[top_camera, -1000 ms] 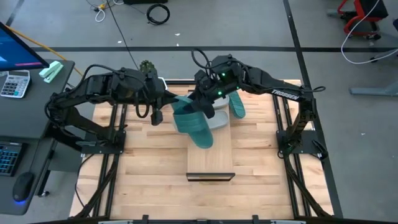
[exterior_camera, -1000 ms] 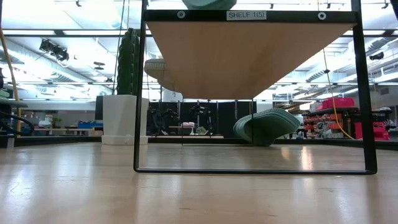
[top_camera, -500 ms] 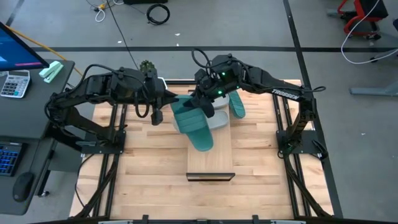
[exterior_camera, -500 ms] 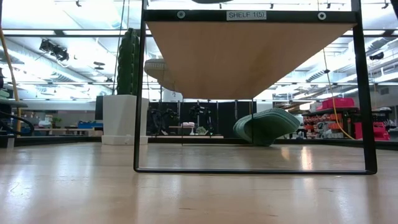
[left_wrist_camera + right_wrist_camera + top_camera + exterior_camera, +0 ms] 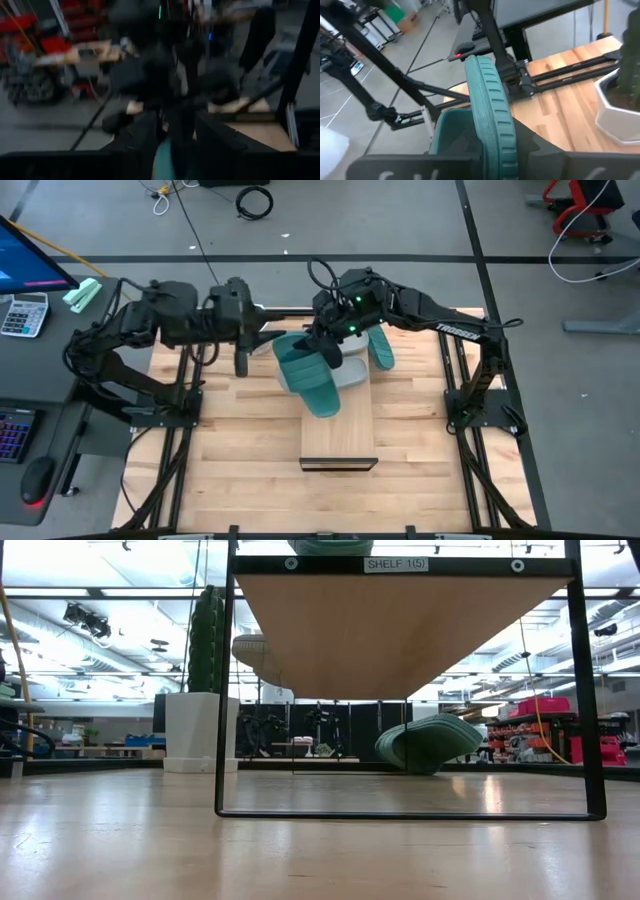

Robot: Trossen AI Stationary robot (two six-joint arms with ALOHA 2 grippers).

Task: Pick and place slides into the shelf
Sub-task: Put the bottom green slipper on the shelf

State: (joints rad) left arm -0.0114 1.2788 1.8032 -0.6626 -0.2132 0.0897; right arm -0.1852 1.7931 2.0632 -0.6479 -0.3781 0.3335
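Note:
A teal slide point(image 5: 305, 375) hangs above the far half of the shelf point(image 5: 340, 442), and my right gripper point(image 5: 328, 352) is shut on it. The right wrist view shows its ribbed sole edge point(image 5: 487, 100) standing up between the fingers. On the shelf lies a grey slide point(image 5: 352, 372). Another teal slide point(image 5: 382, 350) rests on the tabletop to the shelf's right, on its side in the low view point(image 5: 428, 743). My left gripper point(image 5: 243, 360) stands left of the shelf, apart from the held slide, its fingers apart in a blurred wrist view. My right gripper pinches the teal slide's sole by its ribbed rim point(image 5: 492, 145) between its two fingers, at the slide's far right part, with the strap point(image 5: 447, 132) to one side. It comes from the far right, slanting down. The slide's near end point(image 5: 322, 405) hangs above the shelf board.
A cactus in a white pot point(image 5: 203, 690) stands on the table's far left part, close behind my left arm point(image 5: 170, 320). The shelf's black end frame point(image 5: 225, 690) rises at the near side. Bare wooden tabletop point(image 5: 240, 450) lies left and right of the shelf's near half.
My left arm has risen, just left of the teal slide. The slide has stayed above the shelf in my right gripper, hardly shifted.

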